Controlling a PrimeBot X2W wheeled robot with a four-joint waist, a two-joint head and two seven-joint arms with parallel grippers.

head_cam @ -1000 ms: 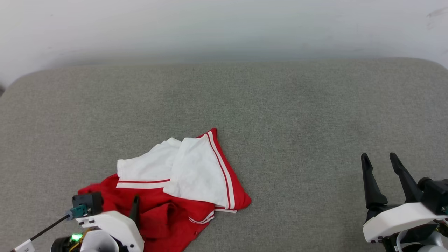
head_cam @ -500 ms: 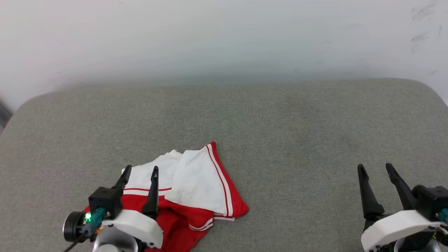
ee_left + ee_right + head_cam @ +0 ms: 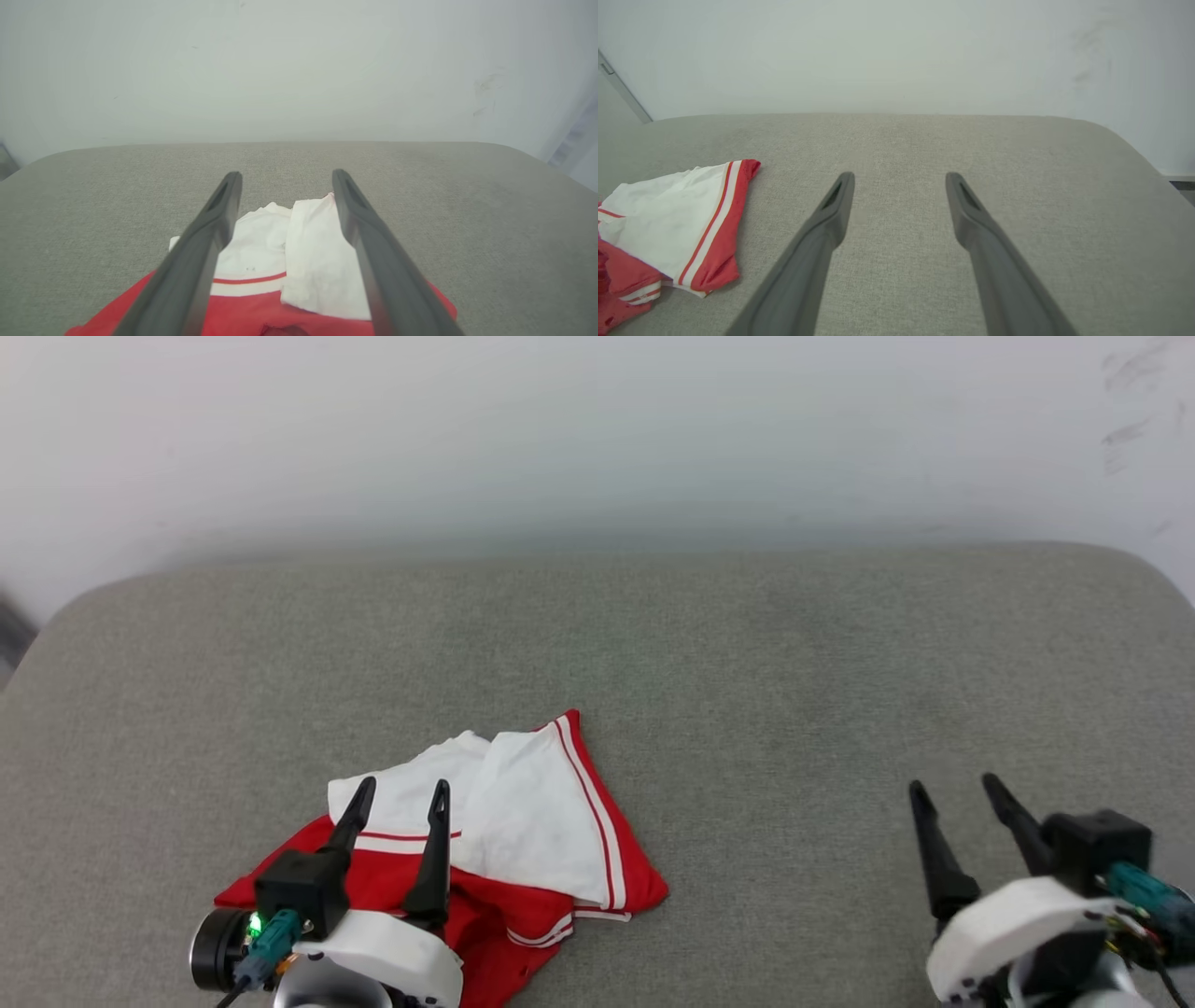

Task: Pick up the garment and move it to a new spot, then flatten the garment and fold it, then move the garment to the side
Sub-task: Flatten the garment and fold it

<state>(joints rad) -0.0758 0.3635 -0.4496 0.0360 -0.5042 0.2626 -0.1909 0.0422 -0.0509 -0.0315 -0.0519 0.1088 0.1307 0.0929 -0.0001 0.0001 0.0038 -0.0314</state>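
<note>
garment (image 3: 523, 812) lies crumpled at the near-left of the grey padded surface (image 3: 747, 653), not flat or folded. left tool (image 3: 403, 786) hovers over it, wide and empty. right tool (image 3: 954, 786) wide, empty, well apart. flatten, fold and set-aside all look left to do.

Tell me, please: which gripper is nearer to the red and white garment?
The left. The left gripper hangs open over the garment, fingers across its white sleeves. The right gripper, also open, is well to the garment's right, over the grey surface.
</note>
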